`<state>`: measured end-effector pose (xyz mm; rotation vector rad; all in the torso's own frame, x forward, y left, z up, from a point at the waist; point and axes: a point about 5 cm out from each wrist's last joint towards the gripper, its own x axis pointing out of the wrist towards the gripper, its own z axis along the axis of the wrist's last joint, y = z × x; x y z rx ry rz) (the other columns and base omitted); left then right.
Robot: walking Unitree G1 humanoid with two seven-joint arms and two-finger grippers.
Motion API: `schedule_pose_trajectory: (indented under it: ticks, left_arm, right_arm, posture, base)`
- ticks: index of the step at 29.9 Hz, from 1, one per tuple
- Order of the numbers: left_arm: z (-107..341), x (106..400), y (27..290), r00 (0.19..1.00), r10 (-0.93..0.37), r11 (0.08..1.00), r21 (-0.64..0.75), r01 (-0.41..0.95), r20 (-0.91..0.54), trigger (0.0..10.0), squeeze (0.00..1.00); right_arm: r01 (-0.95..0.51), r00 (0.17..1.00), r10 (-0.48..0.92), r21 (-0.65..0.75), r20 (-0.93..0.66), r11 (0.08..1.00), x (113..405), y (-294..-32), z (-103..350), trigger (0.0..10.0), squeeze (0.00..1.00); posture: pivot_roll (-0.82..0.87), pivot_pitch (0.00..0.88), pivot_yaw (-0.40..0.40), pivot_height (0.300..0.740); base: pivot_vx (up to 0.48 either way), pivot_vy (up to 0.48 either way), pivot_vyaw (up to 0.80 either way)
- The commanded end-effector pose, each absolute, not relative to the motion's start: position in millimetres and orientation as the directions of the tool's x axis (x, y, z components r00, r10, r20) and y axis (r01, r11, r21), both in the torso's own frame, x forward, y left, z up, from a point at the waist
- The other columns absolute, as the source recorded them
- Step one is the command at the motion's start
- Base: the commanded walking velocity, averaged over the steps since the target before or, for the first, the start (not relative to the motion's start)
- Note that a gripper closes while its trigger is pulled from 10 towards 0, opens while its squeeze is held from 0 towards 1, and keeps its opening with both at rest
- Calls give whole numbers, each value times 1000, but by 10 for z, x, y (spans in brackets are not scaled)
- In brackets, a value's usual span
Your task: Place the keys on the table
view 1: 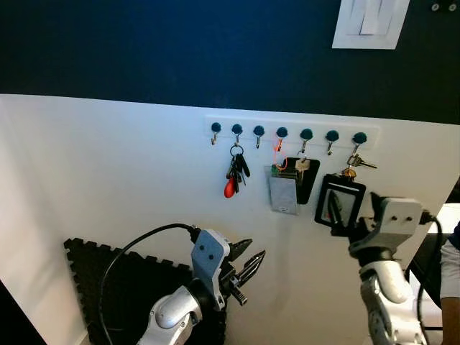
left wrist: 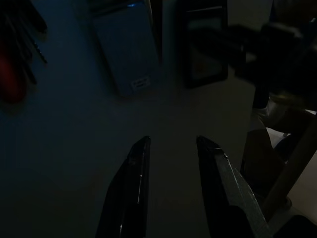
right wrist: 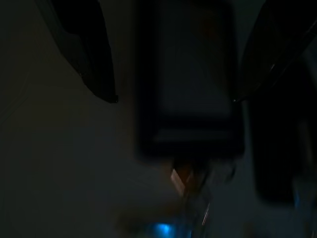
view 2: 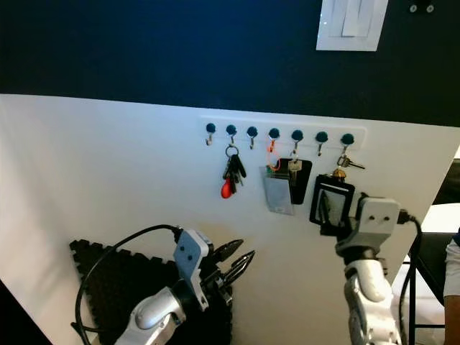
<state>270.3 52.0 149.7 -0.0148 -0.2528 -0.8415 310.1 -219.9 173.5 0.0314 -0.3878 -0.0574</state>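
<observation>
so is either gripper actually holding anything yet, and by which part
Nothing is held. The right gripper is open, its fingers either side of the black badge holder hanging on the hook rail, not closed on it. The left gripper is open and empty.

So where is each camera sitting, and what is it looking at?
Left eye view: on the head, facing the wall's hook rail; left gripper and right gripper both raised.
Right eye view: the head's other eye, same scene; red-tagged keys hang left.
Left wrist view: along the left gripper's open fingers, toward the grey card.
Right wrist view: dark, close on the black badge holder.
Shared: both wrist views catch that holder.
</observation>
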Motion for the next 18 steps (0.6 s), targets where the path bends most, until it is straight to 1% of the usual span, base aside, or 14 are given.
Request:
schedule_pose_trajectory:
  ticks: [1,2,3,4,5,6,18]
  left_arm:
    - [1511,2695,513,638,-735,668,83,740,228,10000,0]
    - [1513,2696,514,639,-735,668,83,739,228,10000,0]
    - [1515,2696,516,639,-734,669,83,738,229,10000,0]
    - [1515,2696,516,639,-734,669,83,738,229,10000,0]
    - [1519,2697,519,640,-733,670,83,737,229,10000,0]
    - [1521,2699,521,641,-732,671,83,737,229,10000,0]
    - [1532,2710,537,648,-726,679,89,729,229,10000,0]
  right_arm:
    - [30,927,-46,49,373,998,3092,-2151,1727,10000,0]
    - [23,928,-42,55,371,998,3086,-2130,1713,7686,0]
    - [18,928,-38,59,371,998,3081,-2114,1704,4039,0]
    - [18,928,-38,59,371,998,3081,-2114,1704,4039,0]
    - [9,928,-34,67,371,998,3078,-2098,1695,353,0]
    - [3,928,-30,72,370,997,3076,-2089,1690,0,0]
    - [-17,927,-16,84,374,996,3064,-2070,1689,0,0]
  posture:
    - [16,37,18,740]
    - [20,37,18,740]
    - [21,37,18,740]
    - [21,37,18,740]
    - [21,37,18,740]
    - [21,37,18,740]
    - [24,39,19,740]
  base:
    - [0,0,0]
    - [0,0,0]
    - [0,0,0]
    - [0,0,0]
    - [0,0,0]
    - [0,0,0]
    - [0,0,0]
